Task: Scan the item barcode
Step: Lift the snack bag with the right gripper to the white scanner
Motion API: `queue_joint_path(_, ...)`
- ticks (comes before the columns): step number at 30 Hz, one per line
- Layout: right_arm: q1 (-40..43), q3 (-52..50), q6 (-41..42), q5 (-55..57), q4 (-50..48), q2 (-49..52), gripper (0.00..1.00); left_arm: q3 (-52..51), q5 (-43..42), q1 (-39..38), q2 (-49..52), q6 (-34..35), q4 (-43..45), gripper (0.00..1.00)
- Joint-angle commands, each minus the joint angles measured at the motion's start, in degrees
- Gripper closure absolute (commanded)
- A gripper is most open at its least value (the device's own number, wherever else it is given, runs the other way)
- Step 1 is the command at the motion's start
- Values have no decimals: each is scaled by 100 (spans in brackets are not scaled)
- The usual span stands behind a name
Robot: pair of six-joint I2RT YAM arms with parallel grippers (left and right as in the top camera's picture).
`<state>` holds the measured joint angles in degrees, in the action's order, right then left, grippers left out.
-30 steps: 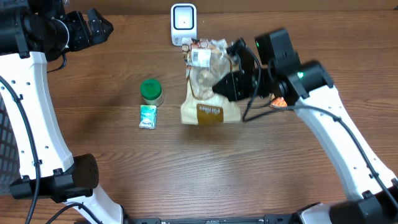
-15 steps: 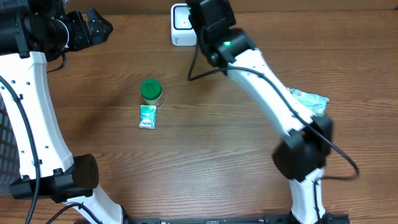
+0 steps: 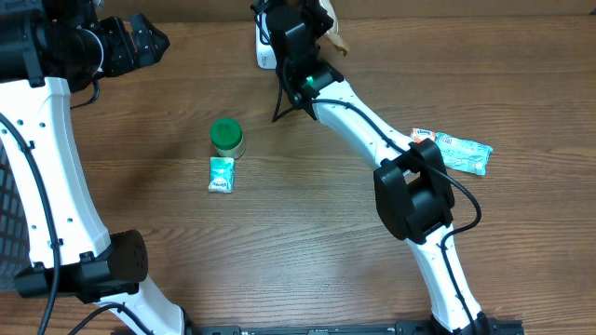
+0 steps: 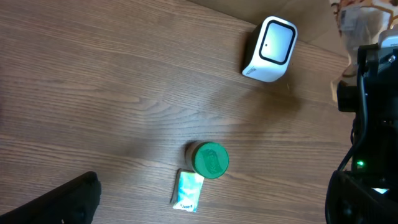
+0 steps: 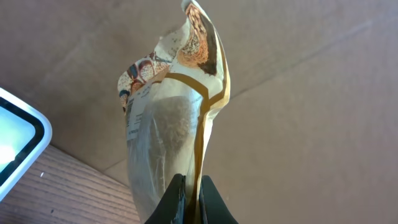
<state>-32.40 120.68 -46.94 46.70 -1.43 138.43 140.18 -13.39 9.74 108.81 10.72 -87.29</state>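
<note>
Right wrist: pincer point(image 5: 191, 196) pinching snack bag point(image 5: 168, 124), seemingly near scanner point(image 5: 15, 140).

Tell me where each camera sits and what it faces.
Overhead: above the table, looking straight down; left arm, right arm, jar, scanner.
Left wrist: held high, looking down at scanner and jar; one own finger at lower left.
Right wrist: looks along its shut gripper at the pinched bag, scanner at left.
Shared: the scanner shows in all three.

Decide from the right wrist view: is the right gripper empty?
No, the right gripper is shut on the lower edge of the bag.
</note>
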Motion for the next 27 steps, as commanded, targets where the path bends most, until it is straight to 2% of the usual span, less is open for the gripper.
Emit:
queue_joint_path(1, -188, 116, -459, -455, -68, -39, 96, 7, 31, 0, -13, 17, 13, 0)
queue_joint_path(8, -387, 116, -977, -890, -15, 76, 96, 7, 31, -11, -13, 17, 13, 0)
queue_joint_path(12, -317, 111, -1451, -918, -651, 284, 96, 7, 31, -9, -13, 17, 13, 0)
queue_joint_path(27, -219, 44, -1464, -782, -654, 376, 96, 7, 31, -2, -13, 17, 13, 0)
